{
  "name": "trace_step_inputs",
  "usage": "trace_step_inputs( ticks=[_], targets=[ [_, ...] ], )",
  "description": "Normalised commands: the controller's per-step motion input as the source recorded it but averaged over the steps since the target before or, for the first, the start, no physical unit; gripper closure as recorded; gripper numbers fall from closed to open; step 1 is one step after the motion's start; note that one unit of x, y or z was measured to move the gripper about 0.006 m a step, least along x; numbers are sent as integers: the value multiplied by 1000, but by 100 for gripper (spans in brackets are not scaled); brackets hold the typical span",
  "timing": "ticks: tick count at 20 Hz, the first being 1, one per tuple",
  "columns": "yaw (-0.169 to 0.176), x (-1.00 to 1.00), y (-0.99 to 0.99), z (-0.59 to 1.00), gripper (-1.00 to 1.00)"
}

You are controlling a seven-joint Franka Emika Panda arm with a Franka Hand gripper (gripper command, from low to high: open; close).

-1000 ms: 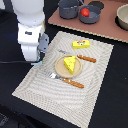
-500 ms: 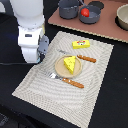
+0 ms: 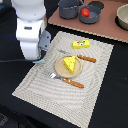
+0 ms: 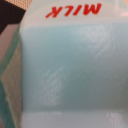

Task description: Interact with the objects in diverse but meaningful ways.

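A pale blue carton (image 4: 70,75) printed with red "MILK" letters fills the wrist view at very close range; no fingers show there. In the exterior view my gripper (image 3: 46,41) hangs low at the left edge of the striped mat (image 3: 35,82), its jaws visible beside the white arm. The yellow holed cheese wedge (image 3: 70,63) lies on the round tan plate (image 3: 60,67). Beyond the plate rests the yellow red-marked packet (image 3: 81,44). The red tomato (image 3: 86,12) sits in a dark grey bowl (image 3: 92,17) at the back, beside a grey saucepan (image 3: 69,7).
An orange-handled fork (image 3: 67,80) and knife (image 3: 84,58) flank the plate. A tan bowl (image 3: 123,16) stands at the back of the exterior view's right, on a brown board (image 3: 107,30). Black table surrounds the mat.
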Motion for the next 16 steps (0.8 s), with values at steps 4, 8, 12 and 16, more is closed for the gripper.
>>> trace_step_inputs(
  ticks=[4,8,12,16],
  targets=[
    [-29,-1,-746,164,100],
    [-20,156,-871,177,100],
    [-17,484,-841,181,100],
    [-34,796,-659,9,100]
  ],
)
